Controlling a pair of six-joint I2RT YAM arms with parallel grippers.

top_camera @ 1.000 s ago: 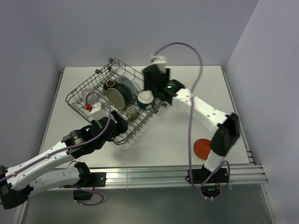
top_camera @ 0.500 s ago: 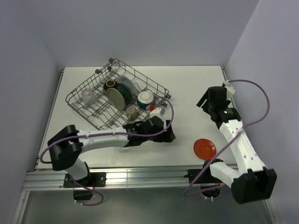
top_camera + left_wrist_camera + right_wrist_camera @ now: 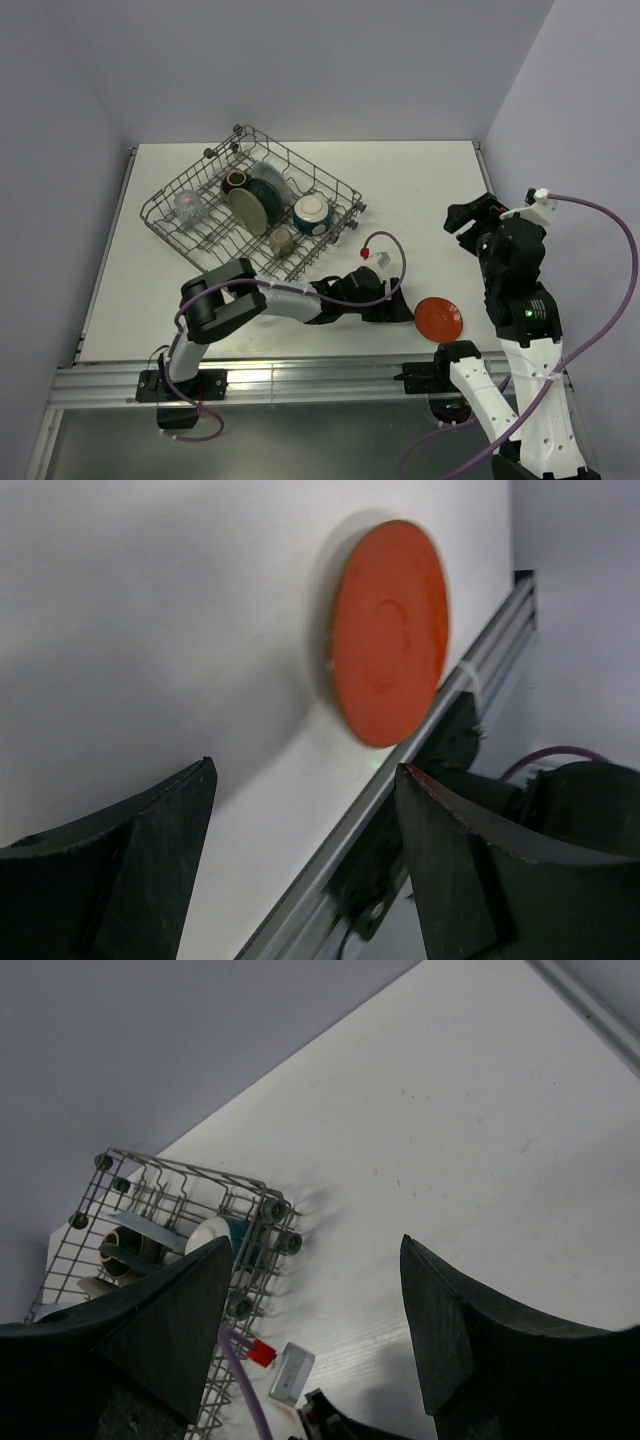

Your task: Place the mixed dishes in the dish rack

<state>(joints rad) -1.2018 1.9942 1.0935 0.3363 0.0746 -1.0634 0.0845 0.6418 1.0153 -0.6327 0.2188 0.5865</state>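
White tabletop (image 3: 150,600) bears saucer (image 3: 388,630) just beyond left end effector (image 3: 300,772).

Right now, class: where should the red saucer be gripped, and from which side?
Grip the saucer by its rim, from the side facing the open left pincer; it lies flat on the table, so probably only the edge offers a hold.

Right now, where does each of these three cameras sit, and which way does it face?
Top external: above and behind the bases, looking down at table, dish rack, both arms.
Left wrist: low over the table, facing the red-orange saucer; its own fingers below.
Right wrist: raised, facing the dish rack; its own fingers below.
Shared: top and left wrist both show the saucer.
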